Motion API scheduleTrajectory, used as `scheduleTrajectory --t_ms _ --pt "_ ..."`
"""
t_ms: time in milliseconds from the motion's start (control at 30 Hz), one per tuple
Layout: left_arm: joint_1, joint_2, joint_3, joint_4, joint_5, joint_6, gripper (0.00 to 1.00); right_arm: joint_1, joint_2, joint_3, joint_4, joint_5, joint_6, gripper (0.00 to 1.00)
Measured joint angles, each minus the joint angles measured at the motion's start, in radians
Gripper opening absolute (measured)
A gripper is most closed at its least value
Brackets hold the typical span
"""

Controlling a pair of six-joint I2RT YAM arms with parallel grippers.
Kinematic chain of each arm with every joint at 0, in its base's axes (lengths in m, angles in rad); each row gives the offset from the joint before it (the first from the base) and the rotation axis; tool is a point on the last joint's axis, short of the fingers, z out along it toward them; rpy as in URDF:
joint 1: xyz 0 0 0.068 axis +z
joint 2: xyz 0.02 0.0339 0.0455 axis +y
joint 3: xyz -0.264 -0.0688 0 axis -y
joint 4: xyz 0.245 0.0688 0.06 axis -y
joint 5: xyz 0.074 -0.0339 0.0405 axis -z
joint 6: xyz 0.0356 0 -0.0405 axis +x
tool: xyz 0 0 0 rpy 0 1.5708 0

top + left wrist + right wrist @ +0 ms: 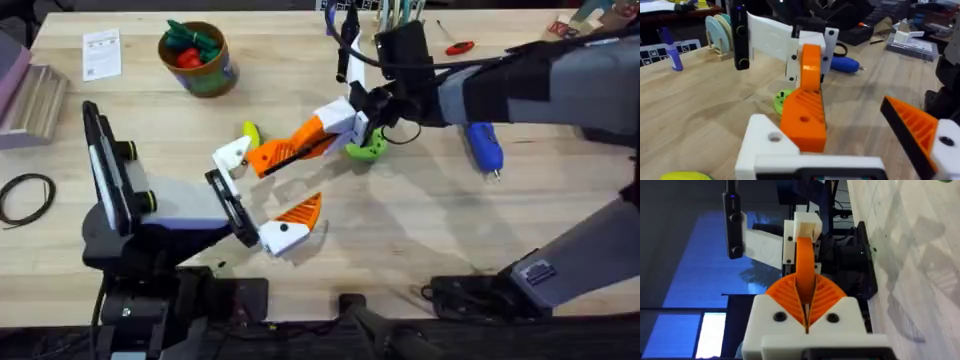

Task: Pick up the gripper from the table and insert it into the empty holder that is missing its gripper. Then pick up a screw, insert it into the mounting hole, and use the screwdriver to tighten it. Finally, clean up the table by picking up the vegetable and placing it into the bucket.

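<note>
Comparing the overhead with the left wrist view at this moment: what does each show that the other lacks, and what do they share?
Overhead alone: the bucket holding red and green toy vegetables, a red-handled tool, and a paper card.

Left wrist alone: the flat faces of the round discs in the rack at the table's far edge.

Both: the right gripper shut on the orange gripper, the empty white holder, the green disc, the blue screwdriver and the yellow vegetable.

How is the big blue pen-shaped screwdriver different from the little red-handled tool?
The blue pen-shaped screwdriver is much bigger and thicker than the small red-handled tool. The screwdriver lies mid-table; the red tool lies near the far edge. Both lie flat on the wooden table, touched by no gripper.
</note>
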Motion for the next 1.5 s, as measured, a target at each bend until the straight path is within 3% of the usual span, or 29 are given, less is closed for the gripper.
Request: scheduleTrajectory --t_ms 1500 --pt "0.002 0.000 0.000 0.000 -0.006 0.000 0.986 0.039 0.012 0.045 -0.005 0.039 0.067 0.009"
